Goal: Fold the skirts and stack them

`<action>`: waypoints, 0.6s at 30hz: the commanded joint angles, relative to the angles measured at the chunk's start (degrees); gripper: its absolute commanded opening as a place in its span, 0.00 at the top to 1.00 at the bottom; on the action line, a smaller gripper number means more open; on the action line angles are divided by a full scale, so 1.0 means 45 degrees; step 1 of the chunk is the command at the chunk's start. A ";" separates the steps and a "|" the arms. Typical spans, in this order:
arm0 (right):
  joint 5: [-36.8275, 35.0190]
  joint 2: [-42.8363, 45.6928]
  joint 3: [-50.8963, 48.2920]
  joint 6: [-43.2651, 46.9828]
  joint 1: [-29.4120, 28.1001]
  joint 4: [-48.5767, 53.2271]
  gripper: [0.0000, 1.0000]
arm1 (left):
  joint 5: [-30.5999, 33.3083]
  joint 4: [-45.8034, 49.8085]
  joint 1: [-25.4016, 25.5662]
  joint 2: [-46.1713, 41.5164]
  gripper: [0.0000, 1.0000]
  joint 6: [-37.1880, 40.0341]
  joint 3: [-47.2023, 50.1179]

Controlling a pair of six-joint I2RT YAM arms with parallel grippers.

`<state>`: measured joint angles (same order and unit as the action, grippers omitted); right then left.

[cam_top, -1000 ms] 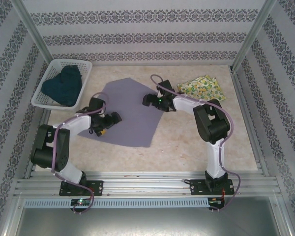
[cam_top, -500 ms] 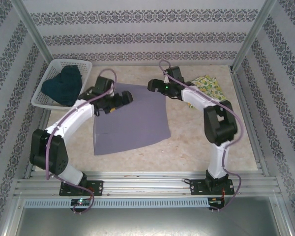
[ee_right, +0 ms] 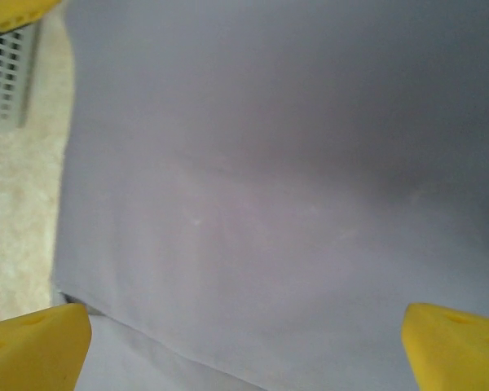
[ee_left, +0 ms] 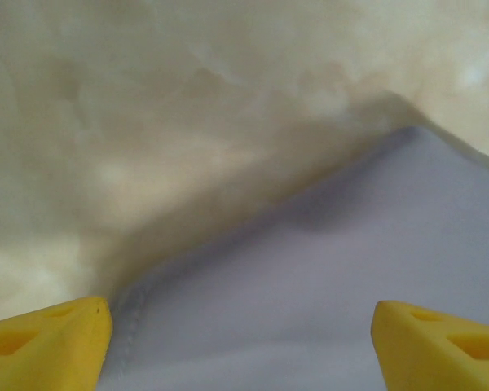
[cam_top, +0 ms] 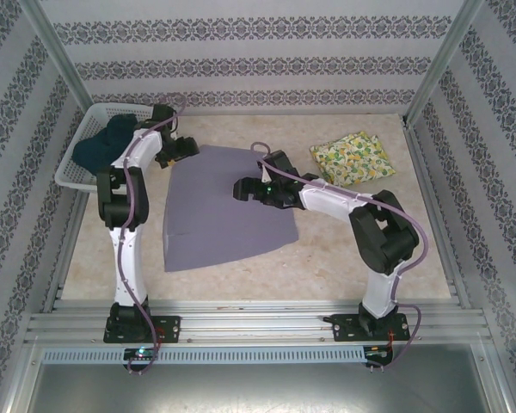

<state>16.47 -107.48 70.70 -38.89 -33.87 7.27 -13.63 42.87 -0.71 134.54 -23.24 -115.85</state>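
top view looks down from behind; both wrist views close above grey skirt.

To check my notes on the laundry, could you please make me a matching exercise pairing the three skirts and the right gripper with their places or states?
Things:
1. grey skirt
2. yellow printed skirt
3. dark blue skirt
4. right gripper

Places or states:
A. bunched in the white basket, far left
B. open, over the spread-out skirt
C. folded, at the far right of the table
D. spread flat, mid-table

Pairs: 1-D, 2-C, 3-A, 4-B
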 commanded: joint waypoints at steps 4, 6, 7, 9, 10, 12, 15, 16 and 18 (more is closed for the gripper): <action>-0.0710 -0.0214 -0.0294 -0.0196 0.0085 0.0711 0.02 | -0.2665 0.1181 -0.0408 0.1130 0.21 -0.0245 -0.1590; -0.0989 -0.0289 -0.0400 -0.0271 0.0121 0.1103 0.02 | -0.2860 0.1092 -0.0409 0.1184 0.28 -0.0505 -0.1370; -0.1060 -0.0339 -0.0458 -0.0383 0.0161 0.1296 0.02 | -0.2890 0.0710 -0.0409 0.1003 0.31 -0.0653 -0.0903; -0.1034 -0.0428 -0.0642 -0.0654 0.0231 0.1380 0.02 | -0.3435 -0.0144 -0.0428 0.0611 0.43 -0.0913 -0.0106; -0.0992 -0.0432 -0.0772 -0.0776 0.0247 0.1309 0.02 | -0.3994 -0.0584 -0.0428 0.0434 0.52 -0.0999 0.0185; -0.0965 -0.0469 -0.1010 -0.0969 0.0261 0.1182 0.02 | -0.4709 -0.1468 -0.0433 0.0138 0.66 -0.1101 0.0585; -0.0946 -0.0538 -0.1184 -0.1170 0.0299 0.1066 0.02 | -0.4557 -0.2285 -0.0428 -0.0148 0.79 -0.0681 0.0666; -0.0963 -0.0543 -0.1220 -0.1210 0.0328 0.1023 0.02 | -0.4430 -0.2574 -0.0428 -0.0294 0.82 -0.0462 0.0710; -0.0955 -0.0568 -0.1325 -0.1277 0.0357 0.0958 0.02 | -0.4362 -0.3412 -0.0409 -0.0764 0.86 -0.0043 0.1119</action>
<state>12.93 -108.49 66.22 -42.81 -32.77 10.48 -31.62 34.87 -2.35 136.57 -26.35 -112.09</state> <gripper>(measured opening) 0.978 0.151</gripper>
